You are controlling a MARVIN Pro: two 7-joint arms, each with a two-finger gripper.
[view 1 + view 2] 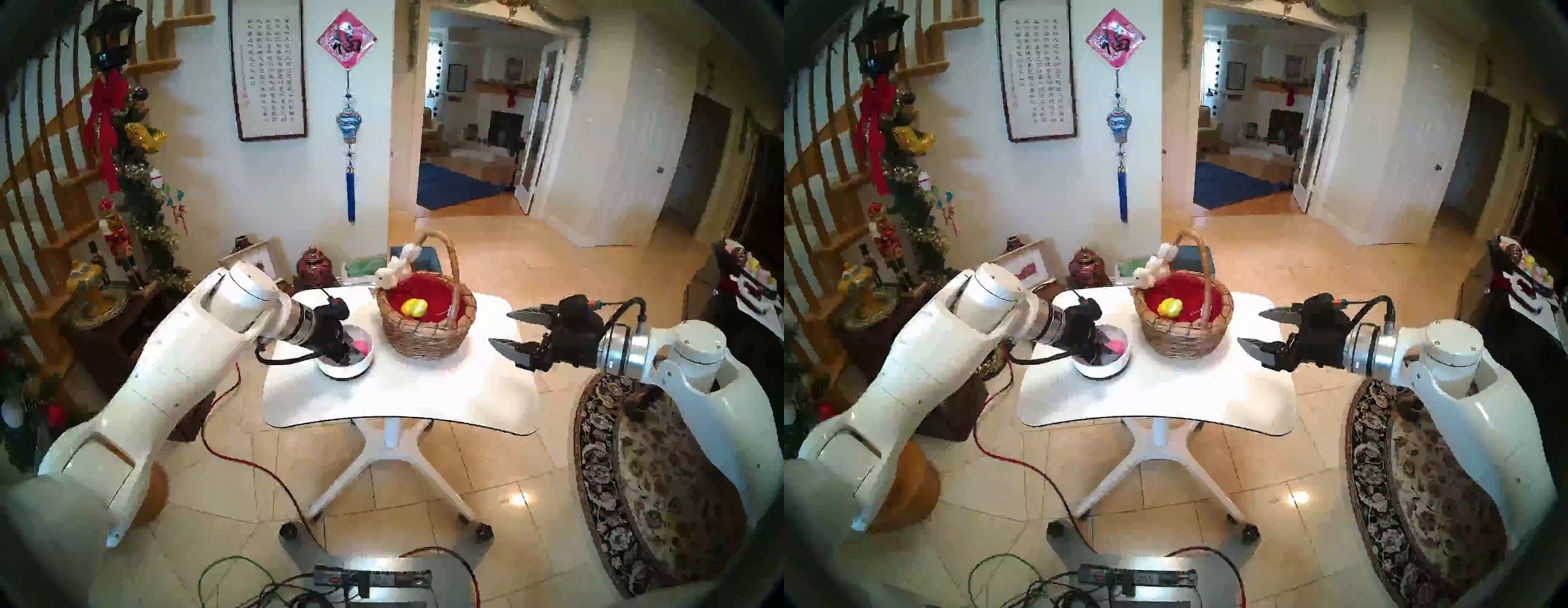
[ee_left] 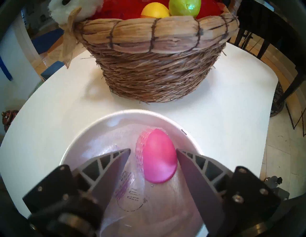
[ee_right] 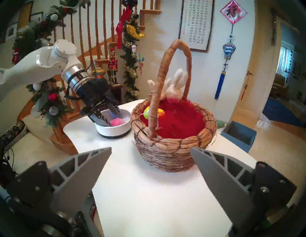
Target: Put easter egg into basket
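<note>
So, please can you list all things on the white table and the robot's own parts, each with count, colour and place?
table: one, white, centre of room
basket: one, tan wicker with red lining, on the table's far side
plush bunny: one, white, on the basket's rim
eggs in basket: two, yellow egg and green egg, on the lining
bowl: one, white, beside the basket
pink egg: one, in the bowl
left gripper: inside the bowl, jaws either side of the pink egg, one pad touching
right gripper: open, empty, facing the basket
</note>
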